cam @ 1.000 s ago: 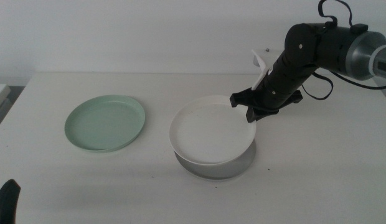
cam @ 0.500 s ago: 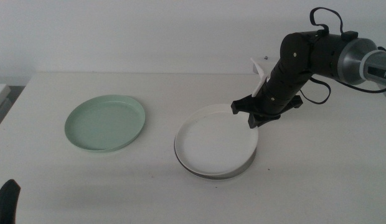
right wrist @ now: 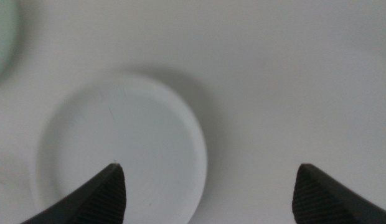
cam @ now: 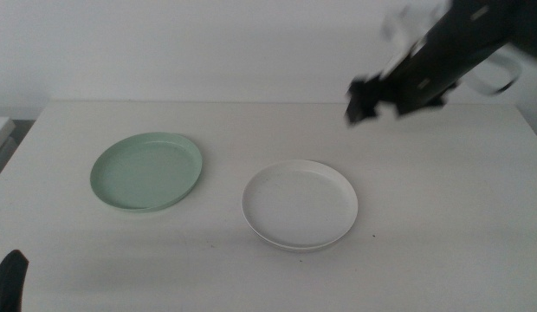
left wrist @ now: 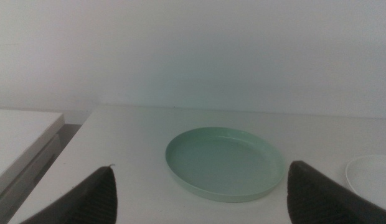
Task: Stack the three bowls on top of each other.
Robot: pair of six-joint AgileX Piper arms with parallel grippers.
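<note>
The right gripper [cam: 372, 102] hangs blurred above the table [cam: 442, 217], jaws spread wide, holding nothing. Below it the white bowl [cam: 300, 204] rests on the grey bowl [cam: 296, 248]. The mint green bowl [cam: 146, 170] sits apart. The left gripper [left wrist: 199, 199] waits with jaws spread, empty.

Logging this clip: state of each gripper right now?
Left gripper: open, empty, waiting facing the mint green bowl.
Right gripper: open, empty, raised above the white bowl.
</note>
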